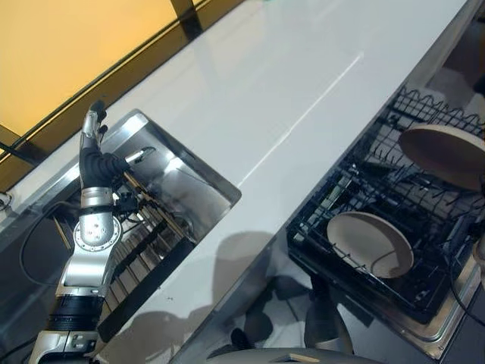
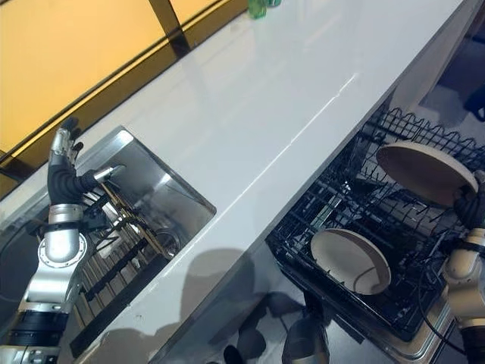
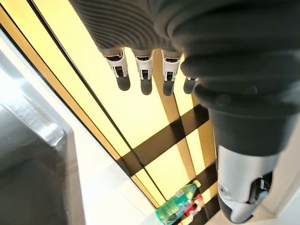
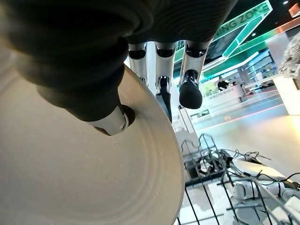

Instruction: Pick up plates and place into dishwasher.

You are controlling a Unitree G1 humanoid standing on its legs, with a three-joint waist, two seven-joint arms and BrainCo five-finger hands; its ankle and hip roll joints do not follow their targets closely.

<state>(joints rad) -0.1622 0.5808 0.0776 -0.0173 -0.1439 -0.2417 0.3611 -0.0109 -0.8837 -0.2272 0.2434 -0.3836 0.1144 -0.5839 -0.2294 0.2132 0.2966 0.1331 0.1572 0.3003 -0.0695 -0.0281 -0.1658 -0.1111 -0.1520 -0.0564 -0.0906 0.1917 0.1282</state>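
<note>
While the right hand point(image 4: 112, 101) pinches a beige plate point(image 2: 426, 171) above the dishwasher rack point(image 2: 356, 250), another plate point(image 2: 350, 260) lies below. Left hand point(image 1: 97, 148) hovers over the sink point(image 1: 178, 186), fingers relaxed.

A green band sign point(image 4: 243, 21) hangs high in the hall beyond the dishwasher rack point(image 4: 206, 187), above and behind it in the right wrist view, and it carries one row of large dark capital letters along its length. Far from the rack, at the distant end of the white counter point(image 1: 250, 98), a green bottle point(image 3: 180, 206) wears a label whose print is too small to make out
</note>
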